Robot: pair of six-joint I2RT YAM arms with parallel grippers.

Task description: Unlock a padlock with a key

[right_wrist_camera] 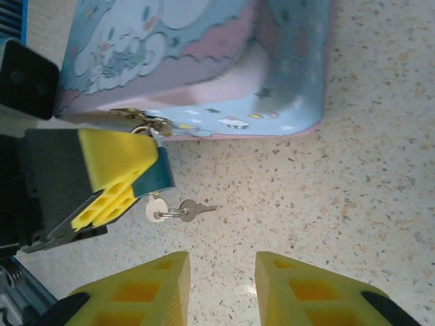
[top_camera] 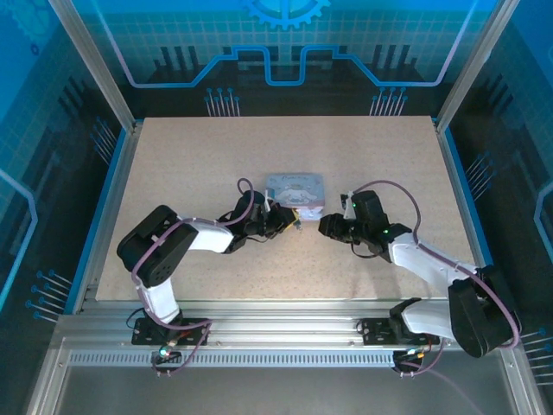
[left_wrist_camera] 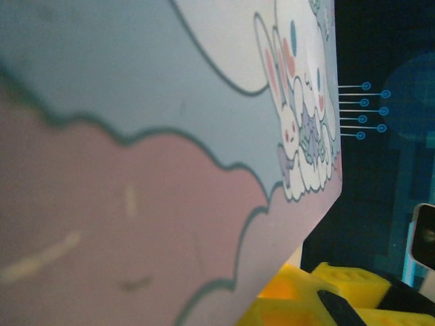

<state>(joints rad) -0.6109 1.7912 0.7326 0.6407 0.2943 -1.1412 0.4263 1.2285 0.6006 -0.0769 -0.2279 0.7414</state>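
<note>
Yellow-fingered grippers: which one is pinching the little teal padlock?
The left gripper, beside the pastel cartoon tin box, is clamped on the teal metal padlock. The right gripper has its fingers apart, holding nothing.

Lab robot cell. Aluminium frame (top_camera: 102, 73) is enclosing a speckled tabletop (top_camera: 199, 156); blue circuit-print panels (top_camera: 346, 43) are standing beyond the left gripper (top_camera: 292, 222) and right gripper (top_camera: 325, 226); a slotted mounting rail (top_camera: 276, 333) is lying along the tabletop's near edge.
</note>
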